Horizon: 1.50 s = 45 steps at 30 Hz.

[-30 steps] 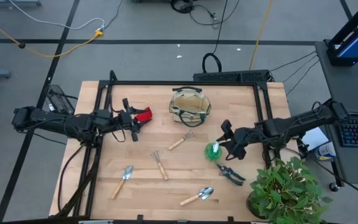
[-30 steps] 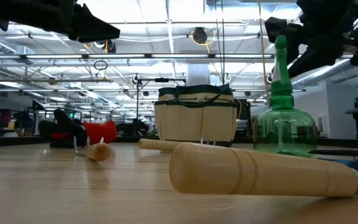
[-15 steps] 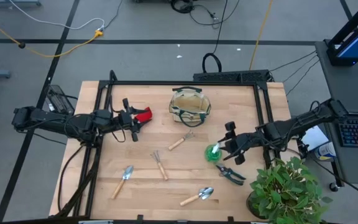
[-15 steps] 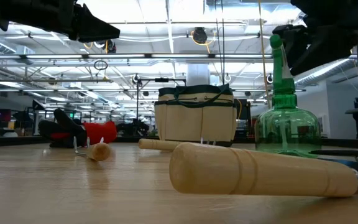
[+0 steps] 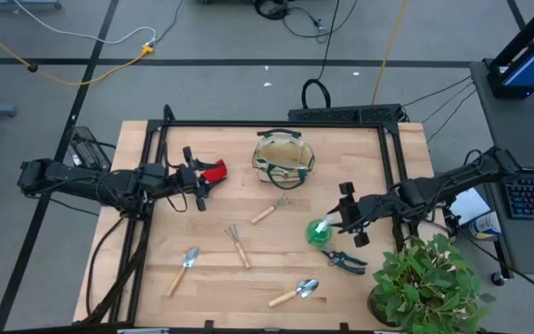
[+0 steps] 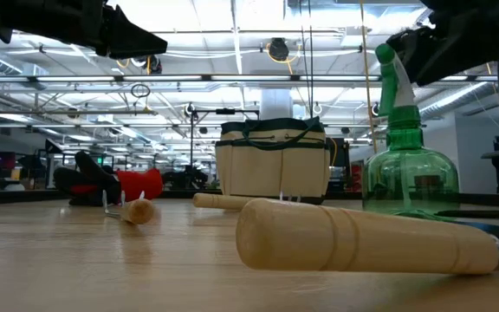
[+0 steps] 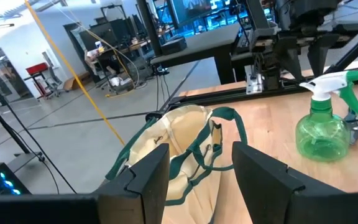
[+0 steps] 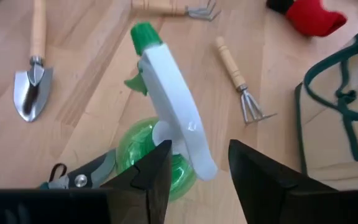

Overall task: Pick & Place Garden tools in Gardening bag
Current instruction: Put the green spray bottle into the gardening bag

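A green spray bottle (image 5: 320, 232) with a white head (image 8: 178, 127) stands at the table's right and leans a little in the low view (image 6: 410, 173). My right gripper (image 5: 347, 217) is open, its fingers on either side of the head's rear end. The tan bag (image 5: 283, 160) stands at the far middle. My left gripper (image 5: 199, 176) is open and empty above the table, beside a red item (image 5: 214, 171). Two forks (image 5: 269, 211) (image 5: 238, 245), two trowels (image 5: 183, 269) (image 5: 295, 293) and black shears (image 5: 344, 260) lie flat on the table. My right gripper's fingers (image 8: 151, 171) flank the rear end of the bottle's white spray head (image 8: 199, 163), coming from the table's right and slanting down. I cannot tell whether either finger touches it. The bottle's base rests on the table.
A leafy potted plant (image 5: 429, 283) stands at the near right corner, close to the shears and my right arm. A dark frame (image 5: 276, 123) runs along the table's far and side edges. Bare wood lies between the bag and the forks.
My right gripper has gone toward the table's near edge and a little toward its right. The spray bottle has shifted the same way with it and now leans a little more. My left arm has kept still.
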### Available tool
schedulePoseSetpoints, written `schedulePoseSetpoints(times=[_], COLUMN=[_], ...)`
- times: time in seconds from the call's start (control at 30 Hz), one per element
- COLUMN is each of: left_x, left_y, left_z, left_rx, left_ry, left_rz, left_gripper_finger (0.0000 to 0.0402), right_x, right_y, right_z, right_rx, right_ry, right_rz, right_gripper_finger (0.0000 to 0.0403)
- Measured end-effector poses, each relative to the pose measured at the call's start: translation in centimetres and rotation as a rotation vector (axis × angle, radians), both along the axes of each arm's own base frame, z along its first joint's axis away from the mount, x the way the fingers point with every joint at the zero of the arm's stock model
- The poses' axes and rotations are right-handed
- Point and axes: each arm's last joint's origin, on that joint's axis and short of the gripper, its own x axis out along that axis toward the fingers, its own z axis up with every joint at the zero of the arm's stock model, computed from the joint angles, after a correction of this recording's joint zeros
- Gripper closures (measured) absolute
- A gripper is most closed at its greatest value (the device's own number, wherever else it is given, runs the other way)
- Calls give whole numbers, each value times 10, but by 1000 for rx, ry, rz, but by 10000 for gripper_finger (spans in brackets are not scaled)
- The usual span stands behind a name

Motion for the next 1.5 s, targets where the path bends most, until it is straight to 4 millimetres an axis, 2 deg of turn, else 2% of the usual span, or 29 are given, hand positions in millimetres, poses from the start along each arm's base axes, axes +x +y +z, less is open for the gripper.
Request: schedulePoseSetpoints(times=[0.23,0.4,0.57,0.7,0.83,1.0,1.17,1.4,1.5], left_x=[0,0,0,0,0,0,0,0,0], left_y=[0,0,0,0,0,0,0,0,0], left_z=[0,0,0,0,0,-1,-1,-1,-1], left_rx=[0,-1,-6,-2,-3,-2,-1,0,0], left_ry=[0,0,0,1,4,5,5,6,6], left_rz=[0,0,0,0,0,0,0,0,0], left_gripper_finger=[220,220,220,220,220,220,220,220,220], right_x=[4,17,24,27,27,26,26,34,40], right_y=[-8,-15,-20,-26,-30,-31,-30,-34,-36], right_z=[6,-3,-8,-9,-10,-9,-9,-1,8], right_rx=[59,116,189,151,166,237,228,107,40], right_ry=[-51,-1,23,16,22,22,14,-105,-220], right_rz=[31,127,199,201,201,269,297,215,156], right_gripper_finger=[204,174,171,190,225,292,362,362,362])
